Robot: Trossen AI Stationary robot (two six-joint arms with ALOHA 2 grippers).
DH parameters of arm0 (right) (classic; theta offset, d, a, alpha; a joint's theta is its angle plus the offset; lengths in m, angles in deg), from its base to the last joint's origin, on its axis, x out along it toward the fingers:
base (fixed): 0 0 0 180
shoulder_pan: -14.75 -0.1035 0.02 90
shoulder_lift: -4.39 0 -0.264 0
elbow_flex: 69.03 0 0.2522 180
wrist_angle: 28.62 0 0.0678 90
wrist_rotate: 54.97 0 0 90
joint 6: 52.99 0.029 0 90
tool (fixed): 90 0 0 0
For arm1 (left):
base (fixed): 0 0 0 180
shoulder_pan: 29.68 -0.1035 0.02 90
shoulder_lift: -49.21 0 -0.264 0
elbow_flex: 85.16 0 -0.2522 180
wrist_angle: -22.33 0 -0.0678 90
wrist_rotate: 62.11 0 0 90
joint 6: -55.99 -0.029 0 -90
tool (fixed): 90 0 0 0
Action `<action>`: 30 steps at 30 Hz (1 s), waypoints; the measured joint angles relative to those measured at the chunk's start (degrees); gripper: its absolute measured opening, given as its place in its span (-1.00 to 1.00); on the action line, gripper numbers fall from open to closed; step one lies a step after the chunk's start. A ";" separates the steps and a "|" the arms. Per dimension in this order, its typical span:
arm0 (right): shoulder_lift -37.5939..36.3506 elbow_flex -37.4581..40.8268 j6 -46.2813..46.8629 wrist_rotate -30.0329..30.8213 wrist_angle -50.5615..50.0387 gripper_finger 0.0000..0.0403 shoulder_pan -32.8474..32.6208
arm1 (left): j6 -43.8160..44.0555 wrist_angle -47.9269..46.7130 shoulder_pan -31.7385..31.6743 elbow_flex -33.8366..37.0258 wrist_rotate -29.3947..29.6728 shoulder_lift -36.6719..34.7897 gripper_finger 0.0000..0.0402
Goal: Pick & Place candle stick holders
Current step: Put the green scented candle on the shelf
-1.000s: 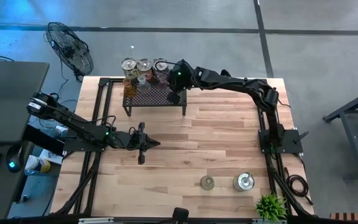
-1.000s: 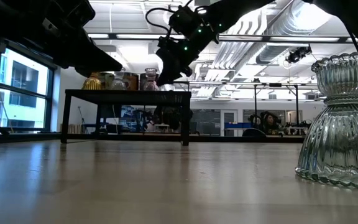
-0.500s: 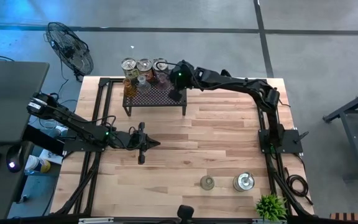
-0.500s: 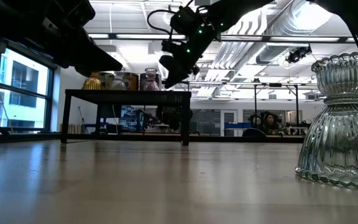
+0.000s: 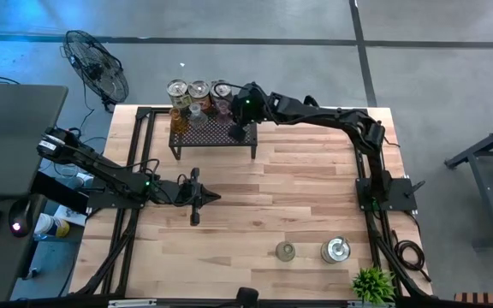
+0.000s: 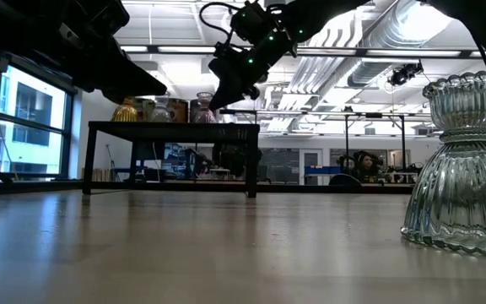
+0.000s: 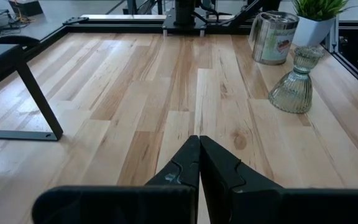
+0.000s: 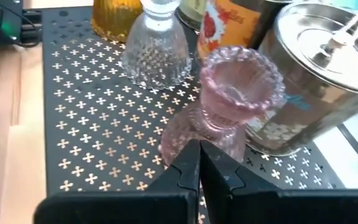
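So I've got the right gripper [image 5: 234,130] over the black rack [image 5: 212,133] at 12 o'clock on the table, fingers pressed together, nothing between them. Right wrist view puts the pink holder [image 8: 225,102] directly ahead of the tips, upright on the perforated top, with a clear glass holder [image 8: 156,46], an amber one [image 8: 114,14] and a silver tin can [image 8: 319,74] crowded around it. An olive glass holder and a silver tin can already sit off the rack near 5 o'clock.

My read: approach phase for the next pick, pink most likely. Next I need to spread the fingers, straddle its stem or cup, and avoid bumping the silver tin, which looks to be touching it.

Left gripper [image 7: 199,163] clenched too, parked near 9 o'clock, idle.
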 joint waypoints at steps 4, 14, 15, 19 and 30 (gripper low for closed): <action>-0.68 -0.02 -0.90 -0.02 -2.04 -1.00 -0.76 | -0.01 -0.02 0.00 0.00 0.00 0.00 -0.99; -13.09 3.05 3.89 9.07 -20.61 -1.00 -11.55 | -0.01 -0.20 0.00 0.00 -0.07 0.02 -0.99; -15.18 5.25 5.33 10.06 -20.42 -1.00 -13.62 | -0.01 -0.05 0.00 -0.02 -0.07 0.02 -0.99; -23.98 18.02 13.02 13.46 -16.91 -1.00 -22.66 | -0.01 0.16 0.00 -0.02 -0.49 0.02 -0.99; -42.99 34.95 58.19 27.98 -29.82 -1.00 -55.55 | -0.51 0.90 0.00 -0.02 -0.63 0.02 -0.99</action>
